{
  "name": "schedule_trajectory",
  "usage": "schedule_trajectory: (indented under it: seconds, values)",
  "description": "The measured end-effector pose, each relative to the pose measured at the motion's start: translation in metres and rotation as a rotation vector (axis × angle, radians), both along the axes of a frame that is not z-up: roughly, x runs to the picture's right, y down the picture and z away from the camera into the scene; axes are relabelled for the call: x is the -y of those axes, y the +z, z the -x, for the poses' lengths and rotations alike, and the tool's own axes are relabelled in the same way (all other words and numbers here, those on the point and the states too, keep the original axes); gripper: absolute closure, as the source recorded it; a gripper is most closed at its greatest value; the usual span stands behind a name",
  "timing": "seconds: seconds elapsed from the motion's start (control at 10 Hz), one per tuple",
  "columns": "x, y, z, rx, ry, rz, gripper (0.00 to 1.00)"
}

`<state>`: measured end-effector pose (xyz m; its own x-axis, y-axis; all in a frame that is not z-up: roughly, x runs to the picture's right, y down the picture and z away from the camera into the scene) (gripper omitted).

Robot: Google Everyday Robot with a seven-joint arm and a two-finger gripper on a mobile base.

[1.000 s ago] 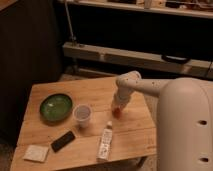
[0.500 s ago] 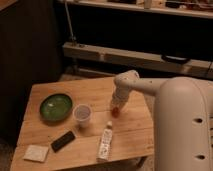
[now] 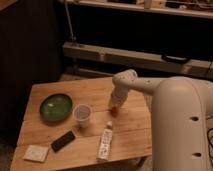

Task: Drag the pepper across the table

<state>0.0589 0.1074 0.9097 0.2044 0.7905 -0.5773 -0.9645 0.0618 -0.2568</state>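
The pepper is a small red-orange lump on the light wooden table, right of the white cup. My gripper reaches down from the white arm and sits directly on top of the pepper, covering its upper part. The pepper's lower edge shows just under the gripper.
A green bowl sits at the table's left. A dark phone-like slab and a pale square pad lie near the front left. A white bottle lies on its side below the pepper. My white body fills the right.
The arm and gripper have shifted slightly toward the left with the pepper under them. The other objects have not moved.
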Motion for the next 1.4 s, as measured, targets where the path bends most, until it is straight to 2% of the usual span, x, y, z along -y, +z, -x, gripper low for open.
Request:
schedule_trajectory:
  seconds: [1.0, 1.4]
  values:
    - [0.006, 0.007, 0.028, 0.05, -0.028, -0.002, 1.0]
    - [0.016, 0.007, 0.039, 0.067, -0.05, -0.012, 1.0]
